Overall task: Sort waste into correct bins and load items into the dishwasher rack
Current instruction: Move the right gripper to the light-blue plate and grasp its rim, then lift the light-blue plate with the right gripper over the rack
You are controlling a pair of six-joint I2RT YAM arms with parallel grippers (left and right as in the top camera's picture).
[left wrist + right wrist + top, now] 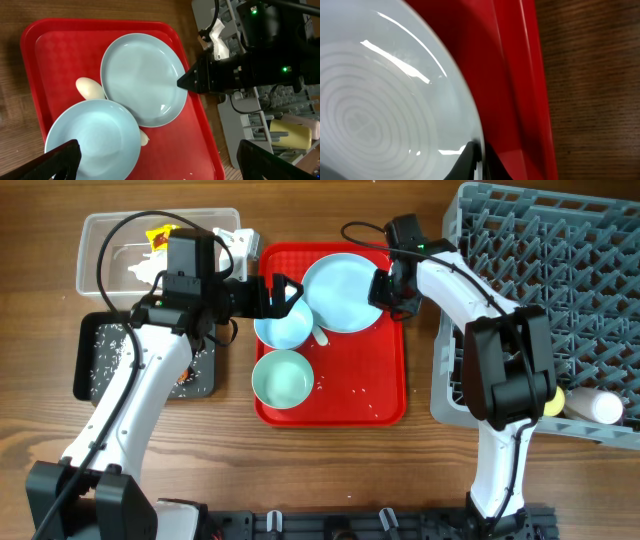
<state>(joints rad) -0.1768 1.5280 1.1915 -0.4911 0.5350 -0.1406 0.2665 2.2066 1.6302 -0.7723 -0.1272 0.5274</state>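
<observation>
Currently: R gripper [183,83] is pinching the plate [340,292] at its right rim.
Plate is lying flat on the red tray [385,380], upper right; stiff, glazed, slick, prob. breakable, so the thin rim is offering the only hold. L gripper [290,293] is hovering open over a bowl [283,328]. R wrist cam is showing finger-on-rim contact; overhead is hiding it.

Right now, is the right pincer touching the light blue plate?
Touching. The right wrist view shows the right pincer gripping the light blue plate by its rim.
</observation>
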